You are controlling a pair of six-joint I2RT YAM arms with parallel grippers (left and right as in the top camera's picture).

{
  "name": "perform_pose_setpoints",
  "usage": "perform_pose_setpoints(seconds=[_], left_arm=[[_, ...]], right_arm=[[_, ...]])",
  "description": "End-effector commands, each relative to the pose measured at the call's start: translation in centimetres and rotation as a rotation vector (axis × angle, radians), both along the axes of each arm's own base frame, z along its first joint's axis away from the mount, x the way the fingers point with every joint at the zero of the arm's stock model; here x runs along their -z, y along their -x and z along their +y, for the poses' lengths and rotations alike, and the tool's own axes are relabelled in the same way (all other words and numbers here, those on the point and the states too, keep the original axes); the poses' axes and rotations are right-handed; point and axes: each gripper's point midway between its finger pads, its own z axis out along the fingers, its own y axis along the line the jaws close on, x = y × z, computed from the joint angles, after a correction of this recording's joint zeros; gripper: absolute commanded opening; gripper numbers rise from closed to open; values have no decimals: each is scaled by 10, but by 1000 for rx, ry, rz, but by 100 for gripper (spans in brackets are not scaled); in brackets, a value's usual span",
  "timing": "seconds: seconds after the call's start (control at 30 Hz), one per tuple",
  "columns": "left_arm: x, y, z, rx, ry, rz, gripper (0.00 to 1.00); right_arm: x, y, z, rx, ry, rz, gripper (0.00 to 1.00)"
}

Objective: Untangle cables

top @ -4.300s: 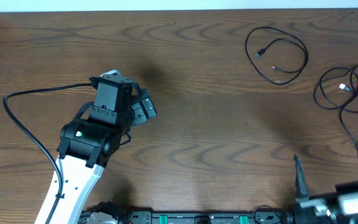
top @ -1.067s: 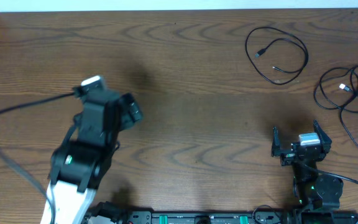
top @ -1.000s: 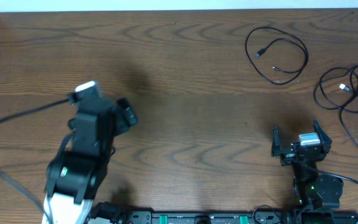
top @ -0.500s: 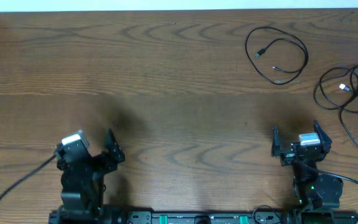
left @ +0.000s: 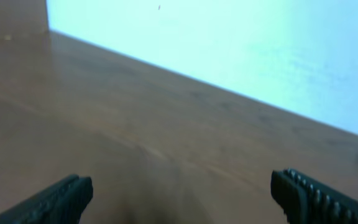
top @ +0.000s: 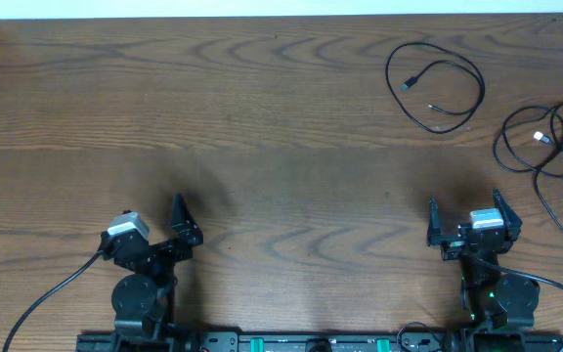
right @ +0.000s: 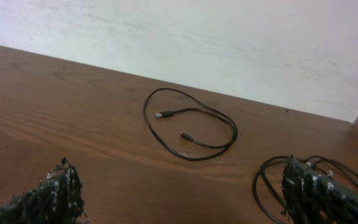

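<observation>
Table (top: 281, 117): brown wood grain, both arms low at near edge.
Left gripper (left: 182, 196): released, jaws spread wide, nothing between them, well apart from any cable.
Right gripper (top: 464, 205): released, jaws wide, empty.
Cable bundle (top: 555, 147): overlapping black loops at far right edge, beyond right gripper.
Black cable (top: 541, 138): small pale plug inside that bundle.
Black cable loop (top: 436, 88): farthest, alone, one loose ring, apart from bundle.

Overhead looks straight down; wrist views sit low, facing forward (right shares the cable loop (right: 161, 114))
</observation>
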Motion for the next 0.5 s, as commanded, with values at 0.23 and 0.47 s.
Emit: perform_pose_setpoints(seconds=[0.23, 0.47], left_arm=[[6, -13, -8, 51, -100, -94, 98], [16, -16, -22, 140, -217, -75, 98]], right_arm=[[0, 0, -2, 11, -10, 0, 99], [0, 0, -2, 11, -10, 0, 99]])
